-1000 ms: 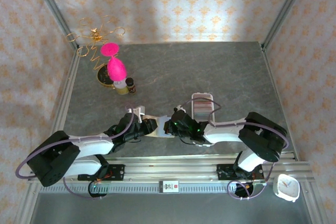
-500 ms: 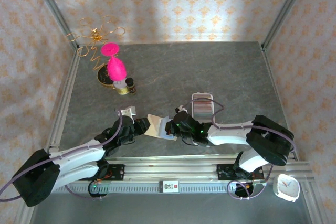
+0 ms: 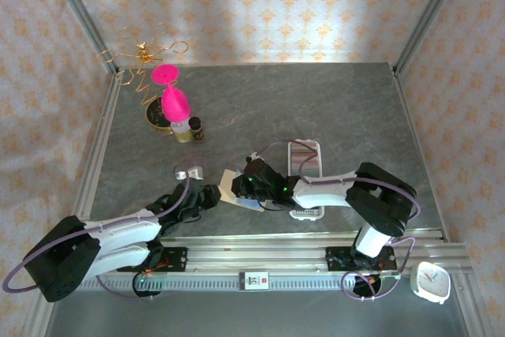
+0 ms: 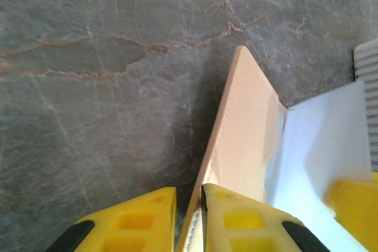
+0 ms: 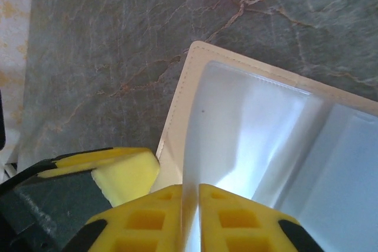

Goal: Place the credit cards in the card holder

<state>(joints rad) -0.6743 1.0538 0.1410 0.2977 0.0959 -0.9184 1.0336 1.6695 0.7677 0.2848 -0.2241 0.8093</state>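
Opening the card holder is the step in hand, by my reading. The card holder [image 3: 230,185] sits on the desk [image 3: 316,100] just left of the white tray [image 3: 304,157], level with the tray's near half, and both arms meet over it. The left gripper [image 4: 189,192] has its jaws closed on the near edge of one tan flap. It lifts that flap off the desk, so the holder gapes like a book toward the tray. The right gripper [image 5: 189,188], on the tray side of the holder, has its jaws almost together on a thin pale sheet that I take to be the holder's own clear sleeve. One end of it lies inside the fold.

The holder's long axis runs on a slant, from its far-left corner toward the tray's near end. The raised flap points up and away from the left jaws. No card sticks out on the tray side.

The next move, as I judge it, calls for holding the flap open and opening the clear sleeve. After that comes release, and a reach to the tray for a card.
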